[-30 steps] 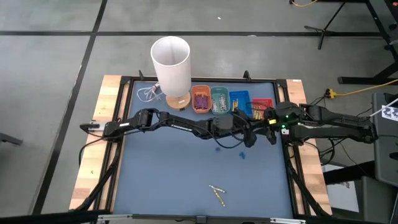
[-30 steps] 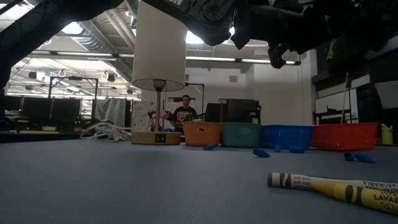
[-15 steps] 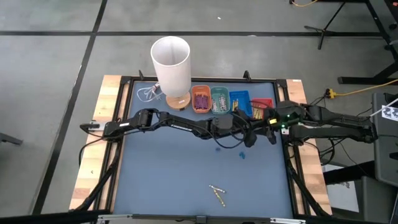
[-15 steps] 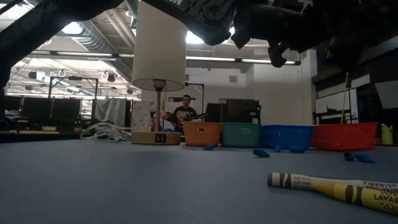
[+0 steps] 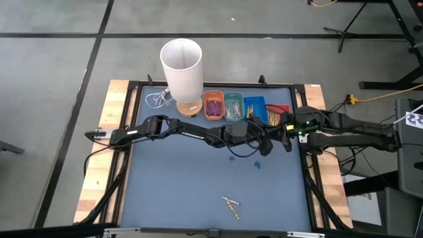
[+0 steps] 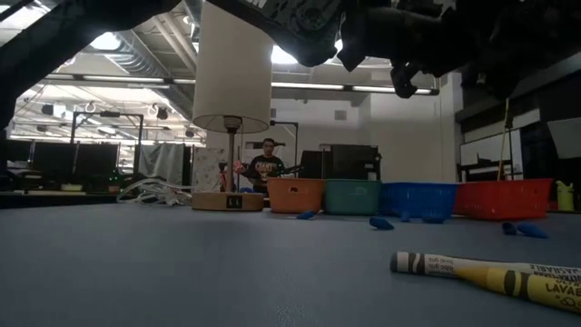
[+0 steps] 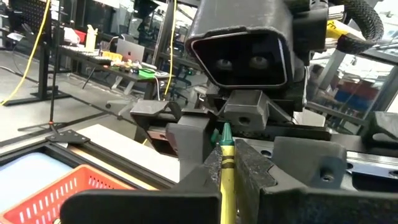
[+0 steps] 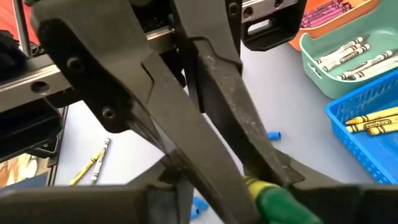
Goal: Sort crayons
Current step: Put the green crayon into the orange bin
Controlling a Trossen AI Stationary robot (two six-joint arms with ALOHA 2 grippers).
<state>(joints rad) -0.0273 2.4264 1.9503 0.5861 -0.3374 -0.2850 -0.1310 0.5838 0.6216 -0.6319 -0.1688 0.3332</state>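
Midair, left pincer (image 7: 225,186) shut around green-tipped crayon (image 7: 224,163), facing right pincer (image 5: 285,137).

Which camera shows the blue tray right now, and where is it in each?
High view: blue tray in the far-edge row, between the teal tray and the red one.
Low view: right of centre, next to the teal tray.
Left wrist view: not in it.
Right wrist view: beside the teal tray, holding yellow crayons, mesh wall showing.
Shared landmark: the teal tray.
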